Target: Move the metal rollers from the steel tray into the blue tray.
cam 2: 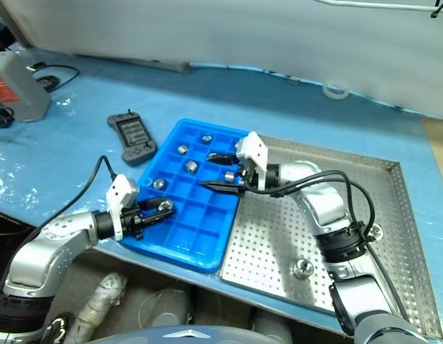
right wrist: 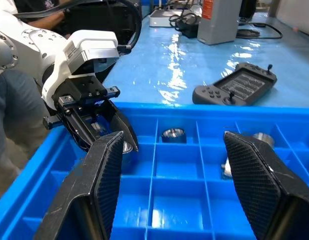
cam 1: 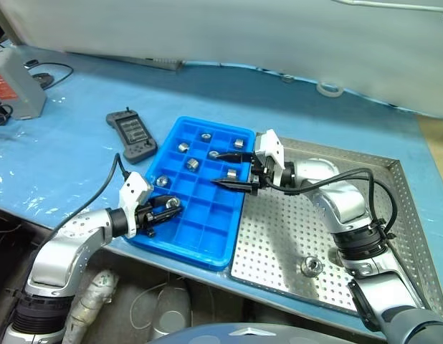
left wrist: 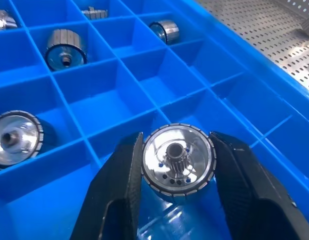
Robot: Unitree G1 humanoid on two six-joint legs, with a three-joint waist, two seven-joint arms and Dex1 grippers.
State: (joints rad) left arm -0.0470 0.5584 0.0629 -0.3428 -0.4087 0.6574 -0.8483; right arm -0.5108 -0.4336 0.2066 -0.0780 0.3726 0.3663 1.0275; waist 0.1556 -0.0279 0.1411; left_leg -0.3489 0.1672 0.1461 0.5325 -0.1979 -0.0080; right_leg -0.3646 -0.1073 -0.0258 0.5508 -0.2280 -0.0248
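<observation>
Left claw (left wrist: pixel 177 165) squeezed on one shiny roller (left wrist: pixel 178 161), held low over an empty square near the front of the blue tray (cam 1: pixel 207 244), likely so the roller can drop right in. Right claw (cam 1: pixel 233 172) wide and holding nothing, hanging over the same tray's far side. Several other rollers (cam 1: pixel 192 164) sitting one to a square, kept apart by the walls. More rollers on the steel tray (cam 1: pixel 393 215), just beside the blue one on the table (cam 1: pixel 71 136).
</observation>
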